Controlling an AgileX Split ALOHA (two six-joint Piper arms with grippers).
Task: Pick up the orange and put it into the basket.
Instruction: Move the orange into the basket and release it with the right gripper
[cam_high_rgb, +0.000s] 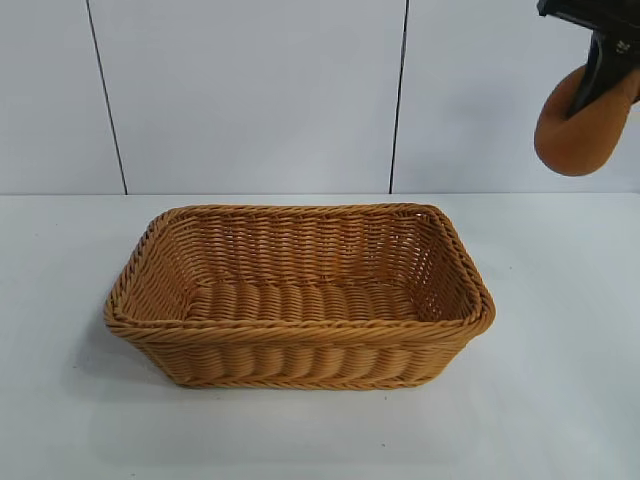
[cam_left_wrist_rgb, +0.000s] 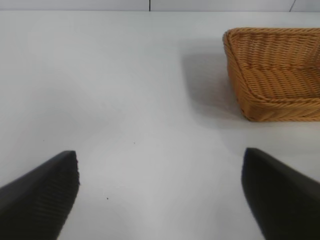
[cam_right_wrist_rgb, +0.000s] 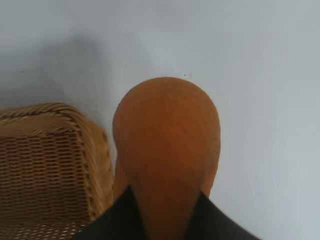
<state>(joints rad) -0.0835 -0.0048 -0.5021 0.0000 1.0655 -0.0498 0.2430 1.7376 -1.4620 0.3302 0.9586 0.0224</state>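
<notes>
Right gripper clamped the orange by its narrow end, high right of the basket; left gripper idle, open. Risk: pinch looked shallow, orange could slip before clearing the rim

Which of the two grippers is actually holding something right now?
The right gripper, up high at the exterior view's upper right, shut on the orange. The left gripper is open over bare table, beside the basket.
</notes>
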